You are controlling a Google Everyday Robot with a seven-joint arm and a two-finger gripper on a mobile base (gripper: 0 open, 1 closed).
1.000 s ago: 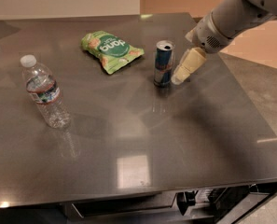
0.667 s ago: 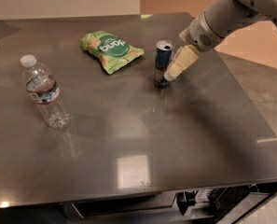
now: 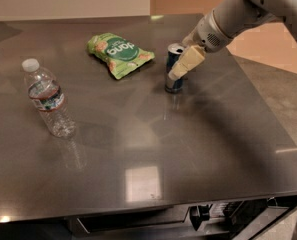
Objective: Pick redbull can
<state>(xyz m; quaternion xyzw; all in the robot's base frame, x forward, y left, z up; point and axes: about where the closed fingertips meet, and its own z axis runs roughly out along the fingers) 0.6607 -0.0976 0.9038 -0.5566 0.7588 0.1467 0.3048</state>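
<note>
The redbull can [image 3: 173, 84] stands upright on the steel table [image 3: 138, 149], right of centre toward the back. It is blue and silver with a silver top. My gripper [image 3: 178, 70] comes down from the upper right on a white arm and is at the can. Its cream tip lies across the can's upper front and right side. The can's lower part and part of its rim show. The can rests on the table.
A green snack bag [image 3: 119, 54] lies left of the can at the back. A clear water bottle [image 3: 48, 99] with a white cap stands at the left. The table's right edge runs close behind the arm, and its front edge is at the bottom.
My gripper has moved left from beside the can's right side until it overlaps the can. The can, bag and bottle have not moved.
</note>
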